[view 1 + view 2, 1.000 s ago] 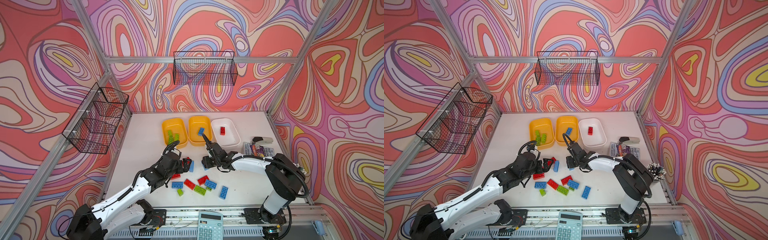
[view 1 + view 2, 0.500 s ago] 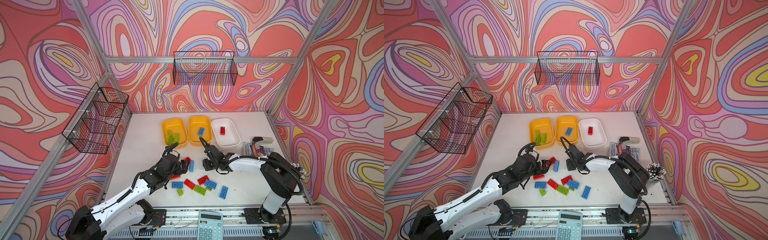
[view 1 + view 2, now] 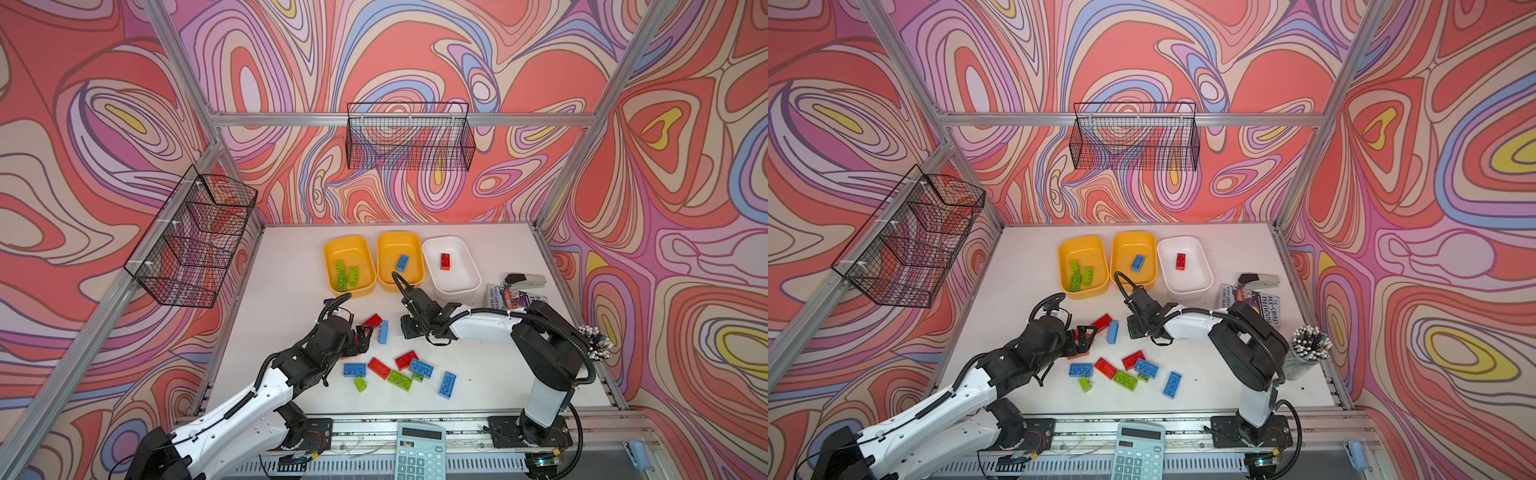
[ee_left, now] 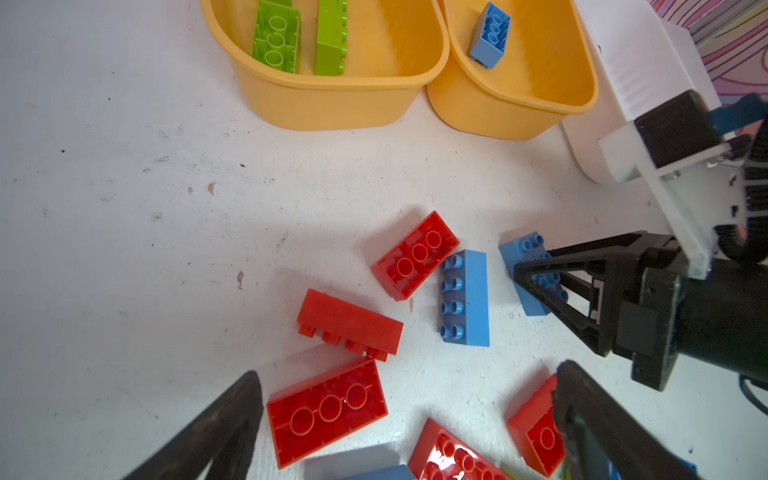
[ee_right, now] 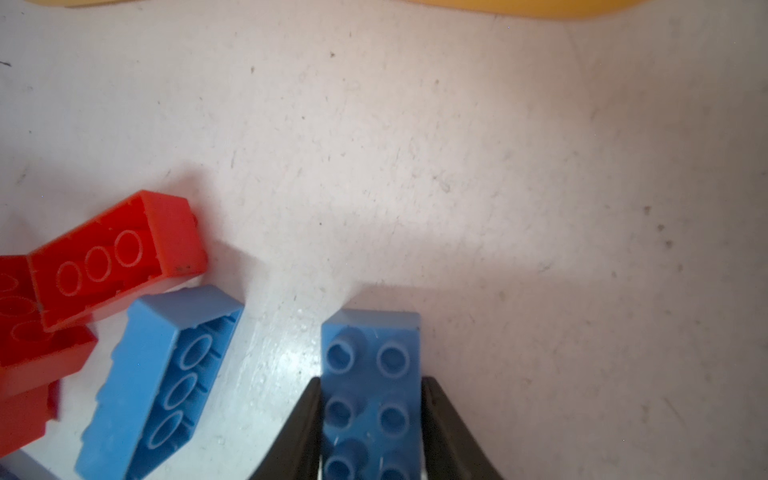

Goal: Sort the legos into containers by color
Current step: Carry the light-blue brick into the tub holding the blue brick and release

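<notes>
Mid-frame in a top view, the right gripper (image 3: 409,330) pinches a small blue studded plastic brick (image 5: 371,357); lift it straight up, gently. The left gripper (image 4: 407,370) is spread wide.

In both top views, the whole white table (image 3: 291,316) is being looked down on from high above its front edge, toward the back wall (image 3: 291,187). The same studs-up blue brick (image 5: 370,361) is being framed closely in both wrist views, closest in the right one.
</notes>
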`<state>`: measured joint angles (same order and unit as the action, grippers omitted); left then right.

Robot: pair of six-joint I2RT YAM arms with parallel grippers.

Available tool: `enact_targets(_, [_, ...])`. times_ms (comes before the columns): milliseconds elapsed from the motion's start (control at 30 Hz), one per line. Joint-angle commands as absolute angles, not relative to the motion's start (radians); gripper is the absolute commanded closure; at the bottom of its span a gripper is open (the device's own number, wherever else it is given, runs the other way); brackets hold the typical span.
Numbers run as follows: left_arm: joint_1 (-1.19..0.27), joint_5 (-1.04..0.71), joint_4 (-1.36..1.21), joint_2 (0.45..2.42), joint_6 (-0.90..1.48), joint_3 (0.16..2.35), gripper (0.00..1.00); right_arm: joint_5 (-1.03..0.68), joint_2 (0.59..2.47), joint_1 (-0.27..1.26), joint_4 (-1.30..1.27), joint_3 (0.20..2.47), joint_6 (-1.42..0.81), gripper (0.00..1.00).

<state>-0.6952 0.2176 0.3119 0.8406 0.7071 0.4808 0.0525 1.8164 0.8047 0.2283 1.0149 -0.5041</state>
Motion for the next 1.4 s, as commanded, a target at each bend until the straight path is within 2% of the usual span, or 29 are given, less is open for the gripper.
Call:
enact_targets(0, [-0.701, 0.254, 0.351, 0.808, 0.706, 0.473, 0.04, 0.065, 1.860, 0.812, 0.274, 1.029, -0.527, 0.58])
enact_targets(133, [-0.701, 0.265, 0.364, 0.779, 0.703, 0.463, 0.04, 0.079, 1.876, 0.819, 0.292, 1.045, -0.527, 0.58])
enact_targets(300, [-0.701, 0.274, 0.383, 0.754, 0.701, 0.455, 0.03, 0.101, 1.864, 0.819, 0.313, 1.064, -0.531, 0.69])
enact_targets(600, [-0.701, 0.287, 0.409, 0.718, 0.692, 0.462, 0.03, 0.183, 1.783, 0.809, 0.379, 1.173, -0.489, 0.71])
enact_targets(767, [-0.701, 0.282, 0.420, 0.721, 0.686, 0.477, 0.03, 0.205, 1.783, 0.734, 0.403, 1.307, -0.418, 0.72])
enact_targets(1000, [-0.701, 0.264, 0.426, 0.747, 0.691, 0.498, 0.03, 0.154, 1.922, 0.611, 0.370, 1.549, -0.356, 0.72])
enact_targets(1367, [-0.701, 0.279, 0.504, 0.789, 0.690, 0.586, 0.03, 0.083, 2.231, 0.549, 0.357, 1.860, -0.352, 0.67])
